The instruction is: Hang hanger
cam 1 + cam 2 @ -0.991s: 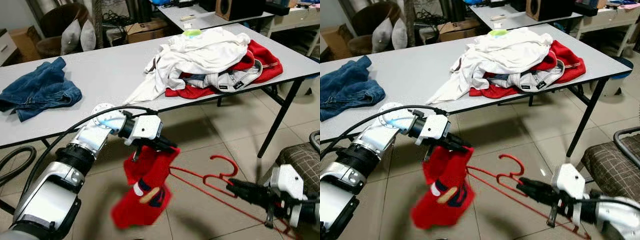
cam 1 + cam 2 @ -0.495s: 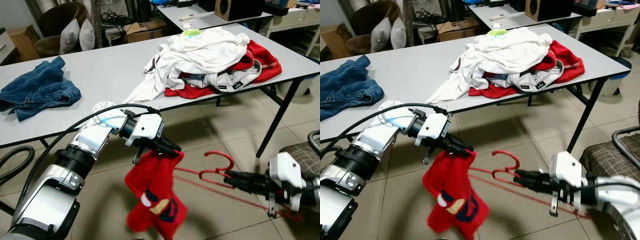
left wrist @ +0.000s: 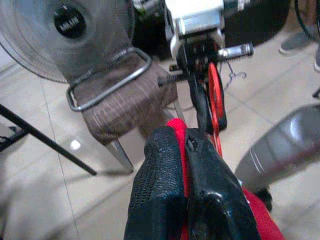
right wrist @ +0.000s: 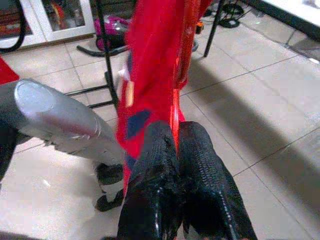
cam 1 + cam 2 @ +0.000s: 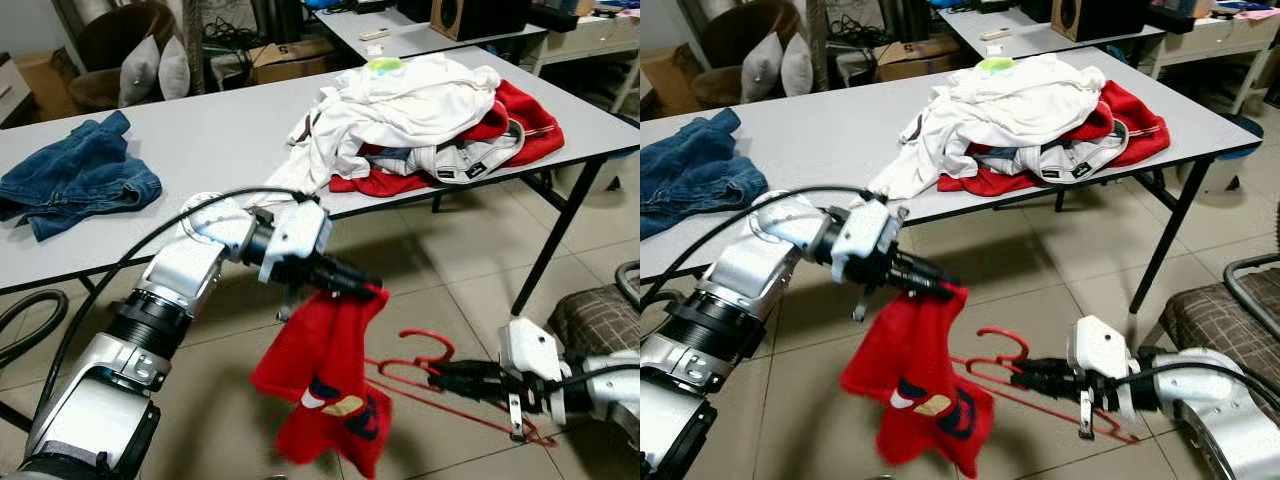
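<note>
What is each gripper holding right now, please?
Left gripper: shut on the red garment.
Right gripper: shut on the red hanger.

Open floor [image 5: 450, 290] at 3 o'clock; table [image 5: 200, 150] at 12, chair [image 5: 600, 315] far right block.

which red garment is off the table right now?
The red garment with the dark print, hanging from the left end effector over the floor. The other red garment lies under the white clothes on the table.

Jeans [image 5: 75, 185] left, clothes pile [image 5: 420, 120] right, on table [image 5: 210, 150].
</note>
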`<state>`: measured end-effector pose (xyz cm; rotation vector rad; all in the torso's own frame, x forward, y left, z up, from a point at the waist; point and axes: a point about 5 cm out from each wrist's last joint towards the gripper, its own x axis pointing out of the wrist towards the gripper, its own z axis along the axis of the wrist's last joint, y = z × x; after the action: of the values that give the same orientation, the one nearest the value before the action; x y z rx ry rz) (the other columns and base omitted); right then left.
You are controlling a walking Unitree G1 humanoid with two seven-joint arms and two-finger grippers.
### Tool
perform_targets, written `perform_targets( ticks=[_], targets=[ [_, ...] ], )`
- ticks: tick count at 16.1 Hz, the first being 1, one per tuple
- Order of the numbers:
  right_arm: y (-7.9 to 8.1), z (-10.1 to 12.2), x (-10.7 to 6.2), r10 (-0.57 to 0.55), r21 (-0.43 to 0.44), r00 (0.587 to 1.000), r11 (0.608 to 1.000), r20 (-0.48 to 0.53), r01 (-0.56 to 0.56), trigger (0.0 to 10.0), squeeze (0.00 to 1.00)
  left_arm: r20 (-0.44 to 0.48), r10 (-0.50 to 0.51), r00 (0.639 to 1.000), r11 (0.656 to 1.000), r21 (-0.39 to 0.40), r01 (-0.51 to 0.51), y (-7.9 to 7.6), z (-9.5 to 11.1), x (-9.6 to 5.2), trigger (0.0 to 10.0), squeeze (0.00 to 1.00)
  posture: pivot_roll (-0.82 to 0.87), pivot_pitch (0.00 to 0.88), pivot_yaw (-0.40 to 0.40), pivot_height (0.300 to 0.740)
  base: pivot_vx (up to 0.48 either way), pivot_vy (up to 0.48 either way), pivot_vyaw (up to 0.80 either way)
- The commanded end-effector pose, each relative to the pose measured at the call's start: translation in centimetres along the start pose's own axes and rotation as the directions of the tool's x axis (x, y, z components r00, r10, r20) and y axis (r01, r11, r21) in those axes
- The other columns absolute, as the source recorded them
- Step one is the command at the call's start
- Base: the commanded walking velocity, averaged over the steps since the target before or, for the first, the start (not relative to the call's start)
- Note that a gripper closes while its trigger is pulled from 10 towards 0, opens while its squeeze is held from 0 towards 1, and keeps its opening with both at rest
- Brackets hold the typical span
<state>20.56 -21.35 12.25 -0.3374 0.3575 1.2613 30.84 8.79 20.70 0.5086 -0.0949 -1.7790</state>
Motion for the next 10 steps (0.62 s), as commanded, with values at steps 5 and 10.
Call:
perform_targets(
  ticks=[5, 10],
  targets=[
    [-0.1, -1.3, 0.3, -0.027, 0.039, 0.999, 0.999, -0.045, 0.029, 10.0, 0.00, 0.023, 0.047, 0.999, 0.999, -0.008, -0.047, -0.3, 1.0, -1.1, 0.0, 0.00, -0.04, 0.000, 0.110, 0.740, 0.000, 0.000, 0.00],
    [-1.6, -2.8, -0.2, -0.331, 0.399, 0.944, 0.866, 0.007, 0.300, 10.0, 0.00, 0.032, 0.107, 0.994, 0.994, 0.016, -0.108, -0.4, 1.6, -1.5, 0.0, 0.00, -0.05, 0.000, 0.114, 0.740, 0.000, 0.000, 0.00]
  ],
)
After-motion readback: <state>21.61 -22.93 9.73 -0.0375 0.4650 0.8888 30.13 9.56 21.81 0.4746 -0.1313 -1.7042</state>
